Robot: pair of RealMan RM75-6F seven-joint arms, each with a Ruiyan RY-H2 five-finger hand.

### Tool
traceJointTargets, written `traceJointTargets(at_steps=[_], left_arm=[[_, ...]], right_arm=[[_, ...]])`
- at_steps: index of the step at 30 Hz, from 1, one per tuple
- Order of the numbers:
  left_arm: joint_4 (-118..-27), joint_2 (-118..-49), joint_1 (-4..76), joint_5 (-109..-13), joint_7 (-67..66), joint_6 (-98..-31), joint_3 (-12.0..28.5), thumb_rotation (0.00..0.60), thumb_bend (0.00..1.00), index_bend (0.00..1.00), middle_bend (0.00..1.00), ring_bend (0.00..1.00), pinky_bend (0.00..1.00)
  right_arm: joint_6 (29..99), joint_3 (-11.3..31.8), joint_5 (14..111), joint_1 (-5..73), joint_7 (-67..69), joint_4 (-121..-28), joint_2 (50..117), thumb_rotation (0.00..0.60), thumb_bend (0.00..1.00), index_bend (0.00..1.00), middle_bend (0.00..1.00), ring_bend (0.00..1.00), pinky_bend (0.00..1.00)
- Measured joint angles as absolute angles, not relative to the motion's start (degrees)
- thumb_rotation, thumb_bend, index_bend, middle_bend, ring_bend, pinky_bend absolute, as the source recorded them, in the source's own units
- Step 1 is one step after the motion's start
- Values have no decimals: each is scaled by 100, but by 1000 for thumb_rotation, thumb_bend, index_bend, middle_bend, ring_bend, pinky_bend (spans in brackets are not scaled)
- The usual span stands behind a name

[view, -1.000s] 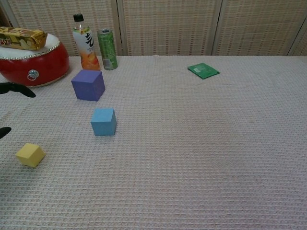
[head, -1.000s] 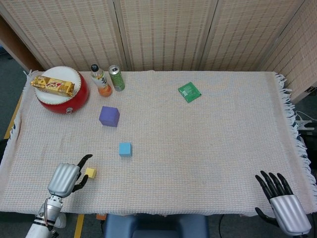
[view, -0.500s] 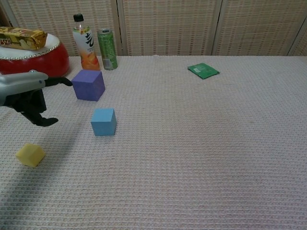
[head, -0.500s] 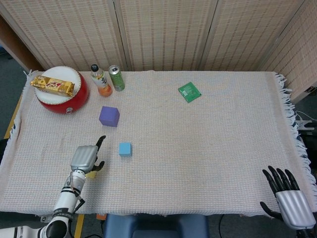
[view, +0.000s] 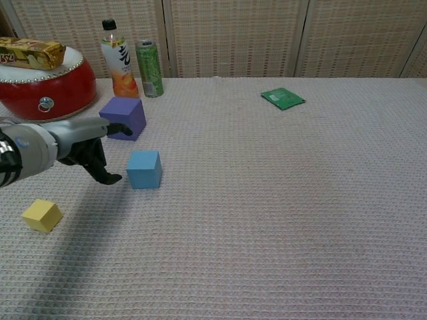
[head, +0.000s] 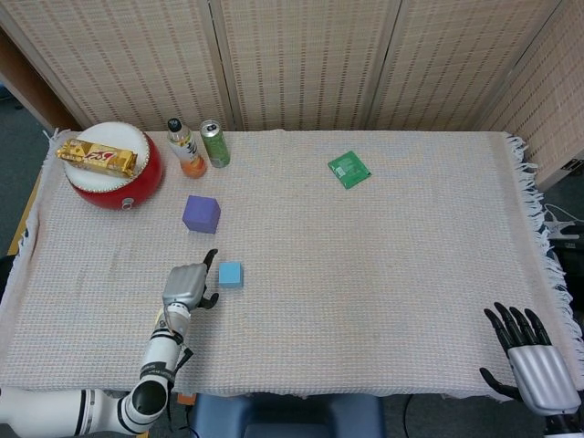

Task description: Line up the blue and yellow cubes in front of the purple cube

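The purple cube [head: 201, 213] [view: 123, 117] stands at the left of the cloth-covered table. The blue cube [head: 230, 274] [view: 144, 169] sits a little nearer and to its right. My left hand [head: 187, 285] [view: 87, 143] hovers just left of the blue cube with its fingers apart and nothing in them. One fingertip reaches toward the purple cube. The yellow cube [view: 42, 215] lies near the front left, behind the hand; in the head view my forearm hides it. My right hand [head: 534, 360] hangs open off the table's front right corner.
A red drum [head: 114, 173] with a snack bar on top stands at the back left. Beside it are a juice bottle [head: 185, 149] and a green can [head: 214, 143]. A green packet [head: 349, 169] lies at the back centre.
My left hand has left the yellow cube's side and moved forward and right, up to the blue cube. The cubes have not moved. The right hand sank slightly.
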State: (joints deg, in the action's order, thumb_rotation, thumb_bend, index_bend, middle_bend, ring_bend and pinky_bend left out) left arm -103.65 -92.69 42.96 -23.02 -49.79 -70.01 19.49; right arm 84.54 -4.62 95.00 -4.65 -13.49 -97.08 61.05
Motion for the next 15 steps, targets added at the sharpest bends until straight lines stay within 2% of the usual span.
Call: traceJointTargets(at_steps=[9,15], left_arm=[[-9856,-9744,4632,-2257,-5038,-7313,1753,600,368,51,1000,1000,1000],[-9698,-9902,4715,-2330,-4942,-7302,1719,600,370,121,1000,1000,1000]], right_arm=[[8418,-499,9445,-447,-1315,-9755,6040,461,25,0,0,0,0],[8358,-533,9418,-422,-1345,-9793,6022,461,24,0,0,0,0]])
